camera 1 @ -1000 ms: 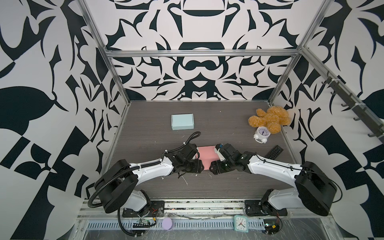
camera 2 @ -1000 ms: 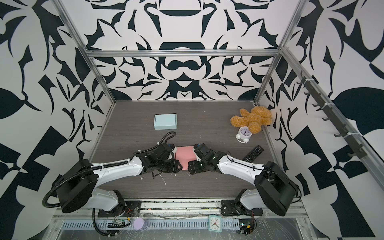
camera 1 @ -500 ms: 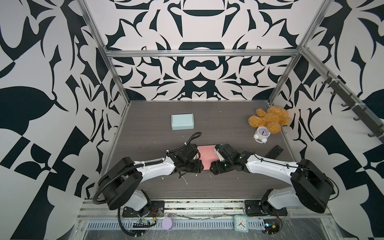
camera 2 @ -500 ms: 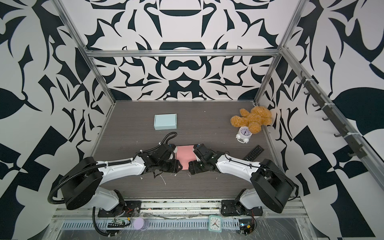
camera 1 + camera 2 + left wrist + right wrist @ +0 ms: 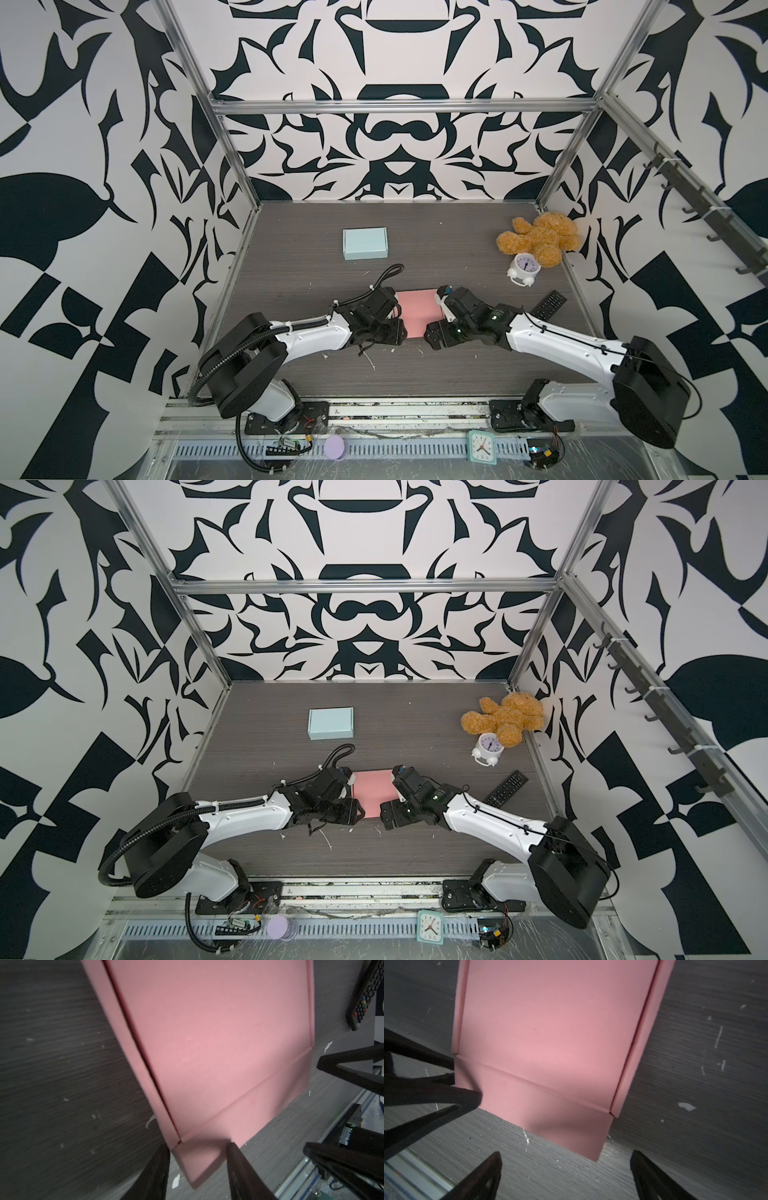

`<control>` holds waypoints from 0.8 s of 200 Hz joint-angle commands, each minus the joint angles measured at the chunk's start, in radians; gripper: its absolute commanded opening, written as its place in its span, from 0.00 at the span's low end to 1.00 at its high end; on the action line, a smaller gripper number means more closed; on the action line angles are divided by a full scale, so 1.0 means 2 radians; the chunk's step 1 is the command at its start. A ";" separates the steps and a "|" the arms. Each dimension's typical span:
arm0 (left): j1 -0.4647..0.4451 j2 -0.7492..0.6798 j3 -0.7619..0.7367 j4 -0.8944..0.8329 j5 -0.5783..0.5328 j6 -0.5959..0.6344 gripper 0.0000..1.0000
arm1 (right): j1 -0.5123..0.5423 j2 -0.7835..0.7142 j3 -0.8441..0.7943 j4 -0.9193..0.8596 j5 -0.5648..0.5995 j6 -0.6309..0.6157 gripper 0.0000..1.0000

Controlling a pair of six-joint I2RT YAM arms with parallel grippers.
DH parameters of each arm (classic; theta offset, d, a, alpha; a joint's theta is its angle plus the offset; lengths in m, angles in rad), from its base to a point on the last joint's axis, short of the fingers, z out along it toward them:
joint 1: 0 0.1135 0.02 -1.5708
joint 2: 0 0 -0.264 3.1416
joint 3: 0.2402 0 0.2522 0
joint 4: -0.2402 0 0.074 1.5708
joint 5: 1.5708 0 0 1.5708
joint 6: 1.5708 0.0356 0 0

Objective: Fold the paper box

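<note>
In both top views the pink paper box (image 5: 417, 312) lies flat on the table (image 5: 291, 291), right between my two claws. Left wrist cam: the left gripper (image 5: 198, 1147) sits half-closed astride a corner flap, and I can't tell if it's actually pinching. Right wrist cam: the right gripper (image 5: 564, 1159) is spread wide just off the creased end flap, with narrow side strips folded along the box's edges.

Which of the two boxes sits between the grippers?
The pink box, between the left gripper and right gripper; the blue box lies farther back, alone.
</note>
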 commanded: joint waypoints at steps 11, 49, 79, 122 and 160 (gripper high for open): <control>-0.001 0.003 0.003 0.003 -0.008 0.004 0.47 | -0.008 0.008 0.045 -0.021 0.038 -0.041 1.00; -0.001 0.001 0.004 -0.002 -0.010 0.007 0.47 | -0.052 0.055 0.085 0.006 0.013 -0.084 1.00; -0.002 -0.001 0.008 -0.005 -0.011 0.008 0.47 | -0.063 0.096 0.109 0.013 -0.009 -0.101 1.00; -0.001 0.001 0.014 -0.005 -0.010 0.011 0.47 | -0.064 0.127 0.110 0.036 -0.033 -0.101 1.00; -0.001 0.007 0.017 -0.006 -0.010 0.015 0.47 | -0.064 0.158 0.111 0.041 -0.029 -0.105 0.99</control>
